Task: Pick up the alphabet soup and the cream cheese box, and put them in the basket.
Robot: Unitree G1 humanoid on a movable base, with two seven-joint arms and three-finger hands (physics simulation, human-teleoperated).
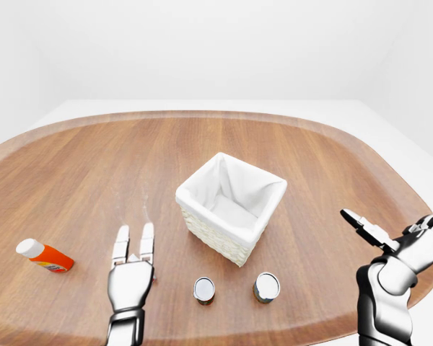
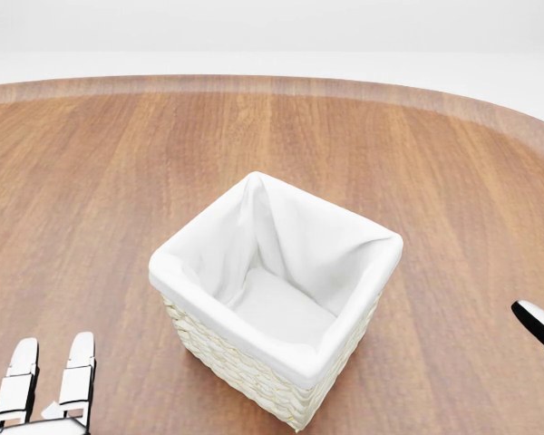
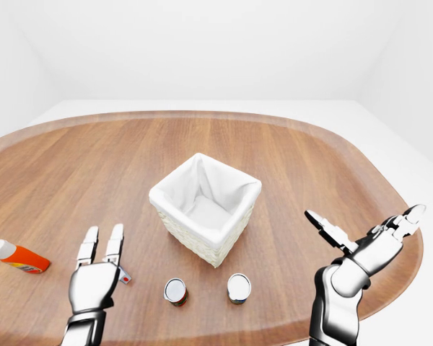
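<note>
The white-lined wicker basket [image 2: 281, 290] stands mid-table with nothing inside. In the eye views two upright cans sit below it near the table's bottom edge: a left can [image 3: 175, 291] with a red side and a right can [image 3: 239, 287]. I cannot read their labels, so I cannot tell which is the alphabet soup. My left hand [image 1: 135, 236] is open, fingers straight, left of the cans. A small white and red thing [image 3: 123, 277] peeks out beside it; it may be the cream cheese box. My right hand [image 3: 364, 229] is open at the right, holding nothing.
An orange bottle with a white cap [image 1: 45, 255] lies at the far left of the wooden table [image 1: 94, 166]. The table's rounded edge runs close below the cans and beside my right arm.
</note>
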